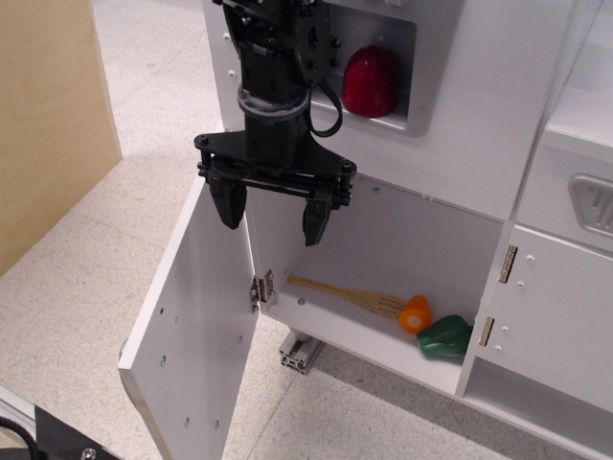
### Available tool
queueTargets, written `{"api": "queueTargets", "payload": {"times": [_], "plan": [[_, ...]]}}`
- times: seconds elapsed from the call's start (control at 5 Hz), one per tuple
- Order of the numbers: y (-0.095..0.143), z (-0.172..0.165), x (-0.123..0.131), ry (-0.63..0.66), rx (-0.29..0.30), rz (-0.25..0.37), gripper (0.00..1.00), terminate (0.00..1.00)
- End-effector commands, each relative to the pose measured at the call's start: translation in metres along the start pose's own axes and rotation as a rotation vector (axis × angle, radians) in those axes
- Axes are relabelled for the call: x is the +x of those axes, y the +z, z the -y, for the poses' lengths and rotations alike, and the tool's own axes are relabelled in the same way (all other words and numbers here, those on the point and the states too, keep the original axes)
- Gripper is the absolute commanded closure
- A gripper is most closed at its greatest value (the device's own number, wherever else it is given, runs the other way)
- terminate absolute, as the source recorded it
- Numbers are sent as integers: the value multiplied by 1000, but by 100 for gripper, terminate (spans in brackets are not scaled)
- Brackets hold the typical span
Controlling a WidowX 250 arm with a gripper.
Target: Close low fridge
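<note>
The low fridge compartment is a white cavity at the bottom of the toy kitchen. Its flat white door stands swung wide open to the left, hinged at its right edge, with the inner face towards me. The handle is hidden on the far side. My black gripper hangs open and empty just above the door's top edge near the hinge, with fingers pointing down. Inside the compartment lie a wooden fork, an orange piece and a green pepper.
A white panel with a grey niche holds a red toy above the compartment. A white cabinet with hinges stands to the right. A wooden board stands at the left. An aluminium frame foot sits under the fridge.
</note>
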State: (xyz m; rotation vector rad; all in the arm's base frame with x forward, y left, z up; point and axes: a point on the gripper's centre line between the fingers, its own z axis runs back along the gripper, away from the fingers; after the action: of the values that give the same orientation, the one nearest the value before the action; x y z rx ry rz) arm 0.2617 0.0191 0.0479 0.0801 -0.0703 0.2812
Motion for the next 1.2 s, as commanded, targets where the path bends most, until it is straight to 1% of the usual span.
{"api": "queueTargets", "payload": {"times": [0.0, 0.2, 0.4, 0.6, 0.8, 1.0], "plan": [[0, 0, 0, 0, 0, 0, 0, 0], [16, -25, -3, -18, 1, 9, 0, 0], [20, -55, -1, -39, 43, 16, 0, 0], [13, -81, 0, -41, 44, 22, 0, 0], [-8, -85, -1, 27, 42, 45, 0, 0], [-28, -77, -2, 36, 20, 31, 0, 0]]}}
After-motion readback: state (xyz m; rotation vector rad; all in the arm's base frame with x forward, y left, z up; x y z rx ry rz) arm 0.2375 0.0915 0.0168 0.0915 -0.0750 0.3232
